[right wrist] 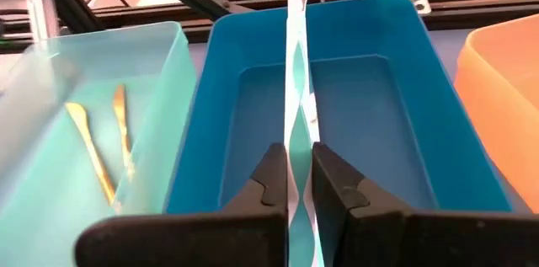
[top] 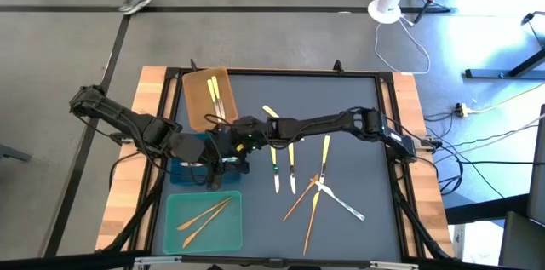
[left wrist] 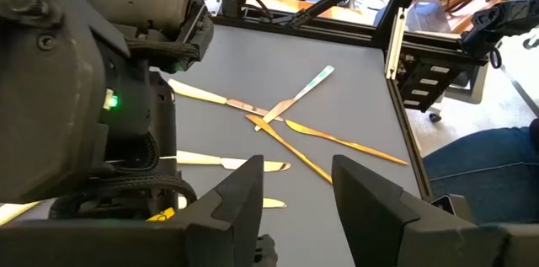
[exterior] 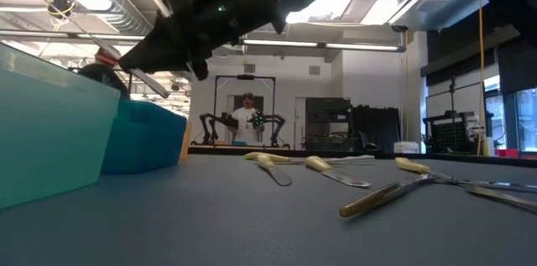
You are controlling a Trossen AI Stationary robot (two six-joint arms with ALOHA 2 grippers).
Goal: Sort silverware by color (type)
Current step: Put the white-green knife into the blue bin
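Note:
My right gripper [right wrist: 293, 184] reaches across the table [top: 358, 117] and is shut on a thin silver-grey utensil [right wrist: 296, 65] above the blue tray [right wrist: 354, 90], which the arms mostly cover in the high view [top: 183, 166]. My left gripper [left wrist: 295, 204] is open and holds nothing; it hovers beside the blue tray [top: 223, 168]. The brown tray [top: 197, 100] holds two yellow-handled utensils [top: 215, 95]. Two orange-gold utensils [top: 203, 217] lie in the teal tray [top: 174, 236]. Yellow-handled [top: 292, 168], orange-gold [top: 312, 212] and silver [top: 342, 200] utensils lie flat on the table. My right gripper pinches the silver-grey utensil between its two fingers [right wrist: 271, 178], at a point along its shaft [right wrist: 296, 153]. The utensil runs lengthwise out past the fingertips, and its far end [right wrist: 299, 2] reaches over the blue tray. It is lifted clear of the tray.
The three trays sit in a row along the table's left side. The loose utensils lie from the table's middle toward its right and near side, some crossing each other [left wrist: 269, 120]. A black frame rail [top: 387, 100] borders the table. A person [exterior: 247, 119] stands in the room beyond.

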